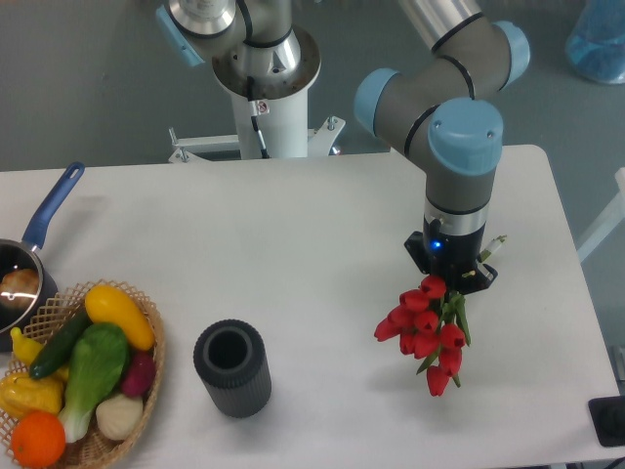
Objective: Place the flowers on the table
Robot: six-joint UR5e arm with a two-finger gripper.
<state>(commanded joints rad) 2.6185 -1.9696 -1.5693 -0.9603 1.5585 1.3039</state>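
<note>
A bunch of red tulips with green stems (426, 332) hangs or lies at the right part of the white table (293, 244), blooms pointing toward the front. My gripper (451, 283) is directly above the stem end, pointing down, and its fingers are hidden by the wrist and the flowers. It seems to hold the stems, but I cannot tell whether the bunch rests on the table or is just above it. A dark ribbed cylindrical vase (231, 368) stands empty near the front centre, well left of the flowers.
A wicker basket (146, 376) with several toy vegetables and fruits sits at the front left. A small pot with a blue handle (44, 220) is at the left edge. The arm's white base (269, 107) stands behind the table. A dark object (610, 422) is at the front right corner.
</note>
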